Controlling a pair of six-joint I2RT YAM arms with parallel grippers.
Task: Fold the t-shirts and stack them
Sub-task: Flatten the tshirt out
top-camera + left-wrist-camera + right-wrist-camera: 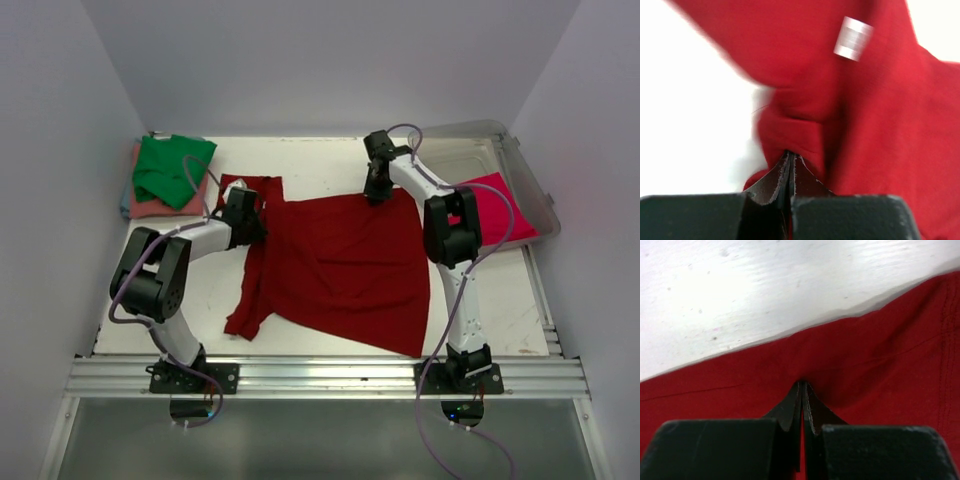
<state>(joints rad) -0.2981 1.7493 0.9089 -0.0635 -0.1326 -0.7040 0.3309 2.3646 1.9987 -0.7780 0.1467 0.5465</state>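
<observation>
Since both pairs of jaws are pinched tight on it, the dark red t-shirt (pixel 340 265) lies in the middle of the bench (pixel 320 165), likely so it can be pulled flat for folding. The left jaws hold bunched cloth near its label (pixel 853 38); the right jaws hold its far edge.

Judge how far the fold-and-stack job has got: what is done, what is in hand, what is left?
Done: the green t-shirt lies folded on the salmon pink t-shirt at the far left corner. In hand: the dark red t-shirt is spread out, with the left hand and right hand both shut on its cloth. Left: folding and stacking it, then the bright pinkish-red t-shirt in the clear tub.
</observation>
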